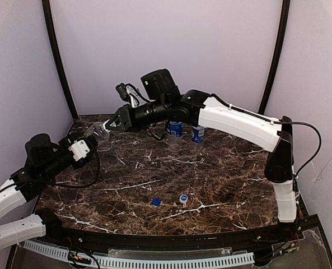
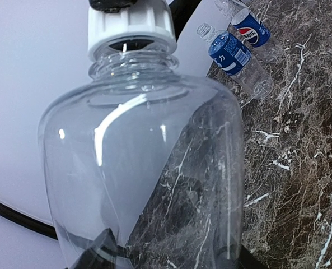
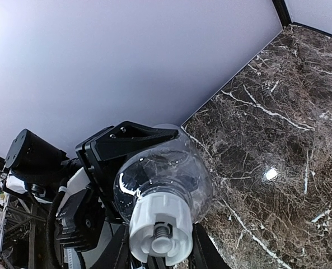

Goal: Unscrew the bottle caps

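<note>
While the right end effector (image 3: pixel 161 249) is about to pinch the white cap (image 3: pixel 159 224), jaws narrow on either side of it, the bottle (image 2: pixel 143 168) runs away toward the left end effector (image 1: pixel 90 140), which clamps its body. Its long axis lies tilted, near level, cap end toward the right arm, raised over the tabletop's (image 1: pixel 210 174) back-left corner. A blue cap (image 1: pixel 156 201) and a second cap (image 1: pixel 183 198) lie loose near the front. The labelled bottles (image 1: pixel 175 130) stand at the back, by pale walls (image 1: pixel 154 45).
</note>
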Controlling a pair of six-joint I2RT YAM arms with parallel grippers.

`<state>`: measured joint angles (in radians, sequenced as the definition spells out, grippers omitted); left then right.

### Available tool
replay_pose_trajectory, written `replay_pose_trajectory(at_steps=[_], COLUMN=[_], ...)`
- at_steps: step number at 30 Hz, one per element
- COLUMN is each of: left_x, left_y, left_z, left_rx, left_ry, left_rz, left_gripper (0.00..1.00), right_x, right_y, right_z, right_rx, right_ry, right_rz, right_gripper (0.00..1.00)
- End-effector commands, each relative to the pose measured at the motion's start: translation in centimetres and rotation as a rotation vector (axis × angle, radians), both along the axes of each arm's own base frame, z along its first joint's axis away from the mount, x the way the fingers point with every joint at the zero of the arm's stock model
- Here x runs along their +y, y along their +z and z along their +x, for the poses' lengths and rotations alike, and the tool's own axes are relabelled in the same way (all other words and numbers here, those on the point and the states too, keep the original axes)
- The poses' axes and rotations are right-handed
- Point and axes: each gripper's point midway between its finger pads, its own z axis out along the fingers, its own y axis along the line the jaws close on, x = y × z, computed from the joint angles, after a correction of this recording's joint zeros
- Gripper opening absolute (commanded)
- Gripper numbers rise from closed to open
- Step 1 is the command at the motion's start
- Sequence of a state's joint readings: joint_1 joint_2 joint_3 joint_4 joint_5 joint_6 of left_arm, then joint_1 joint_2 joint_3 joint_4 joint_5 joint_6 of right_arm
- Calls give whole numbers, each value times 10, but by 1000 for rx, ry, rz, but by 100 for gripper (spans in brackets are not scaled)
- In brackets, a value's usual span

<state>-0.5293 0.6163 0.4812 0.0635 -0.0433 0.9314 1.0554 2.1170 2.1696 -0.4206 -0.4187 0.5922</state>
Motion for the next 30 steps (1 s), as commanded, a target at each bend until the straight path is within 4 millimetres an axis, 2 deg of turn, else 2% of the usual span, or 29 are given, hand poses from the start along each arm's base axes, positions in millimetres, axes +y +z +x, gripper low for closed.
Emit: replay_pose_trajectory(at_steps=[1,2,5,7,10,13,17,19,21,23,24,27,30], left_x=[-6,-7,-8,-9,-8,-8,-8,-15,-26,-40,-49,-62,-69], left_y=[0,-1,-3,-3,-1,-2,-5,-6,-12,-17,-20,-25,-23], left_z=[-3,-3,-5,-4,-4,-4,-6,-12,-25,-47,-65,-104,-127], left_rx=[-12,-8,-5,-2,3,11,23,57,146,265,356,548,658], left_ry=[-37,-41,-50,-50,-44,-42,-45,-94,-173,-291,-380,-537,-637], left_rz=[5,6,7,3,-5,-11,-14,-34,-60,-96,-125,-176,-220], left_gripper=[51,51,51,52,51,51,50,50,50,49,49,49,49], right_x=[10,11,14,14,12,8,3,2,1,-4,-9,-22,-33], right_y=[3,1,-2,-1,0,2,8,18,27,29,28,3,-19], right_z=[-5,-6,-6,-5,-3,-2,-7,-24,-48,-78,-93,-134,-156], right_rx=[10,14,30,28,11,0,-57,-149,-301,-517,-632,-906,-1075], right_ry=[37,44,60,55,43,32,66,165,276,392,454,625,751], right_rz=[36,34,35,36,35,30,39,70,89,89,88,52,22], right_gripper=[23,25,38,38,27,0,0,0,0,0,0,0,0])
